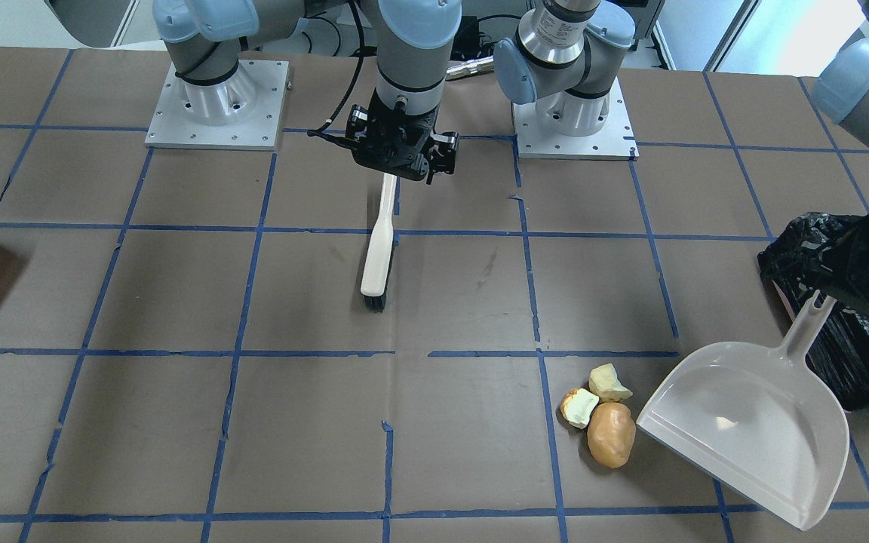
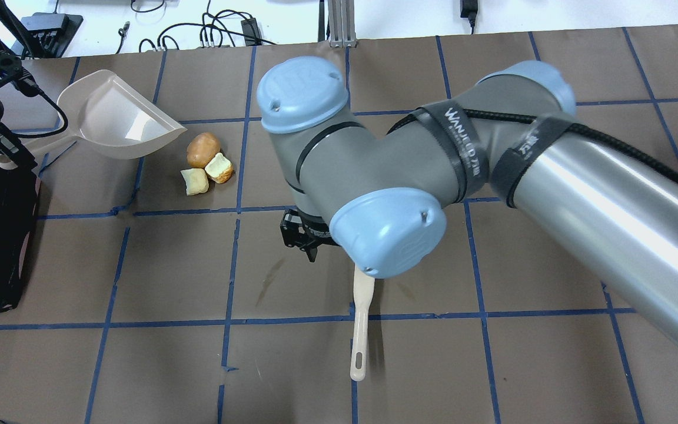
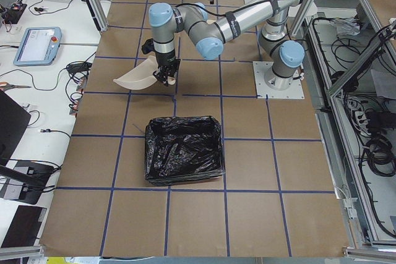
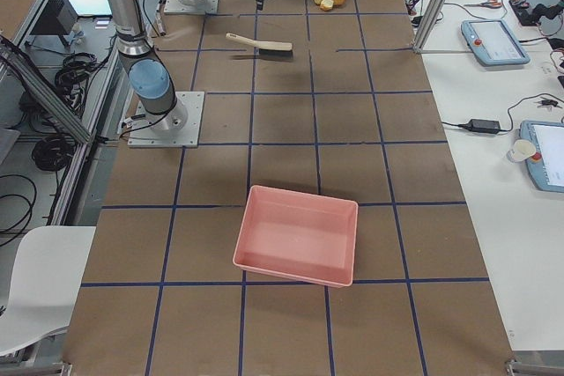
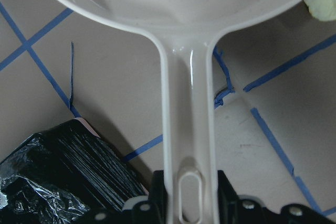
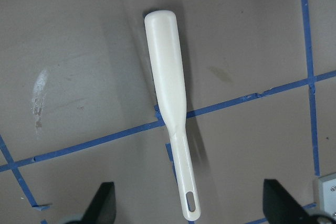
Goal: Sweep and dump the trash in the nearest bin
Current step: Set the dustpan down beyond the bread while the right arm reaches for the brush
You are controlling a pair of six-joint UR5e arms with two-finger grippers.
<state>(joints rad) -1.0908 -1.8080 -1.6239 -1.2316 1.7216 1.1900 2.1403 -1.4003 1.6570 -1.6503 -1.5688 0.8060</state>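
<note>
One camera sits across the table, facing me and looking steeply down; another looks forward and down from behind my shoulders, my right arm crowding it. Both share the brush and dustpan. Two distant cameras look along the table from its ends. My left wrist camera hugs the dustpan's handle; my right looks down on the brush, seemingly from higher.

Left gripper clamped on dustpan handle, held aloft and out to its own side; right gripper pointing straight down, fingers wide apart.
</note>
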